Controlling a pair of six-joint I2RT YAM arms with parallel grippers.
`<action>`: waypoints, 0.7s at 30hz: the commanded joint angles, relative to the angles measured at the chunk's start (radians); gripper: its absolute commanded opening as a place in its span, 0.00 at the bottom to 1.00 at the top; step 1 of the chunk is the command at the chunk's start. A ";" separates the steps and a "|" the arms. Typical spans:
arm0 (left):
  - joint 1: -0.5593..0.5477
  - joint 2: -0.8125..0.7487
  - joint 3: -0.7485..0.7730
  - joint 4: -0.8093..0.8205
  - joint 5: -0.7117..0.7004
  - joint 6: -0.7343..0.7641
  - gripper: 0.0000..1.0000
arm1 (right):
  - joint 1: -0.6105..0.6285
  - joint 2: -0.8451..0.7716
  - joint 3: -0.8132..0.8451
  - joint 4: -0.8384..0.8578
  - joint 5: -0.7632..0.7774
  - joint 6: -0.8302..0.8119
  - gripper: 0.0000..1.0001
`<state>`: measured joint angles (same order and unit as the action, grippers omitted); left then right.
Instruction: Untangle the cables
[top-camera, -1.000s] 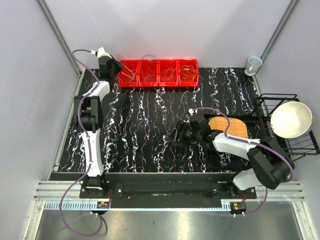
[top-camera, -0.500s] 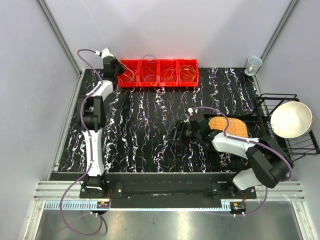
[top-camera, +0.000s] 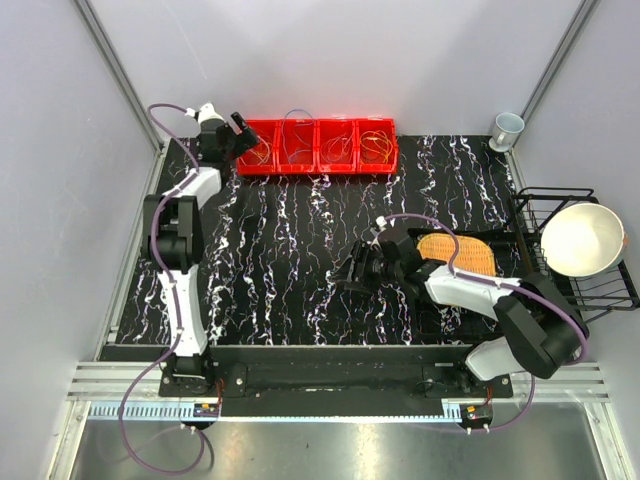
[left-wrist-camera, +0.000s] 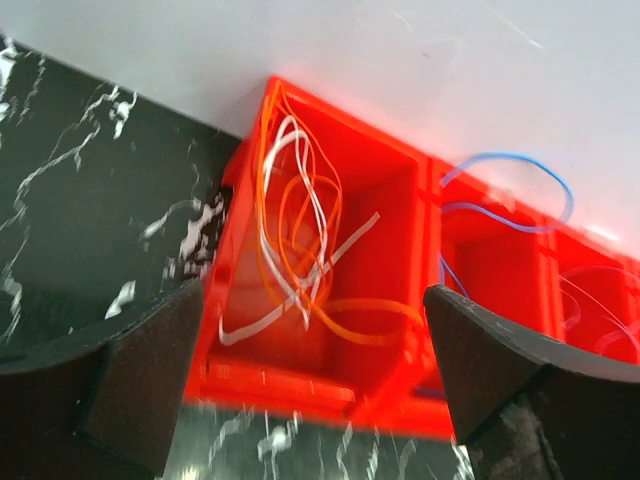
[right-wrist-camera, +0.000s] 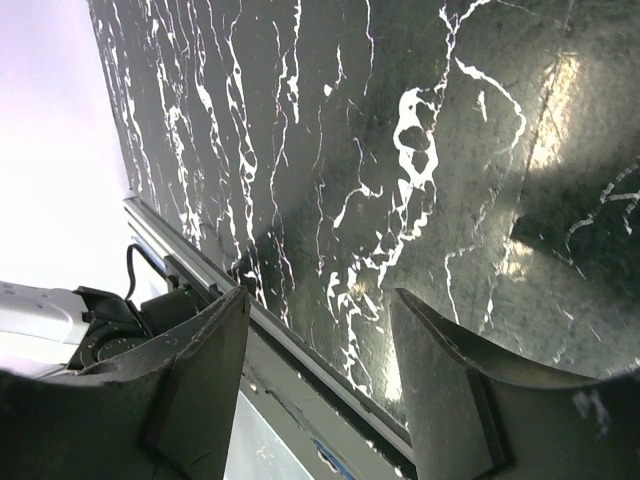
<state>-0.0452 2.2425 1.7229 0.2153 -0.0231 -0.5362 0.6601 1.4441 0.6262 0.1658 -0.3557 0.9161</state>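
Note:
The cables lie as thin loops in a row of red bins (top-camera: 318, 168) at the back of the table. Orange and white cables (left-wrist-camera: 300, 240) fill the leftmost bin (left-wrist-camera: 390, 200), and a blue cable (left-wrist-camera: 510, 190) arcs over the bin beside it. My left gripper (top-camera: 240, 130) hangs at the leftmost bin's left end. It is open (left-wrist-camera: 314, 290), with the bin's front wall showing between its fingers and nothing held. My right gripper (top-camera: 355, 272) sits low over the bare middle of the table. It is open (right-wrist-camera: 320, 295) and empty.
An orange woven mat (top-camera: 455, 252) lies right of my right gripper. A black wire rack (top-camera: 590, 285) holding a white bowl (top-camera: 583, 238) stands at the right edge. A pale cup (top-camera: 507, 128) sits at the back right corner.
My left gripper was shut at the leftmost bin and now stands open. The right arm has not moved.

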 joint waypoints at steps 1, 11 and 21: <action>-0.010 -0.228 -0.101 0.102 -0.003 -0.019 0.95 | 0.004 -0.085 0.061 -0.102 0.044 -0.060 0.64; -0.018 -0.584 -0.436 -0.086 -0.014 -0.024 0.95 | 0.006 -0.208 0.138 -0.295 0.138 -0.163 0.66; -0.019 -1.079 -0.856 -0.186 -0.123 -0.074 0.95 | 0.013 -0.297 0.121 -0.322 0.158 -0.134 0.67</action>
<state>-0.0620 1.3293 0.9684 0.0448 -0.0761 -0.5766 0.6609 1.2133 0.7330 -0.1425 -0.2249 0.7780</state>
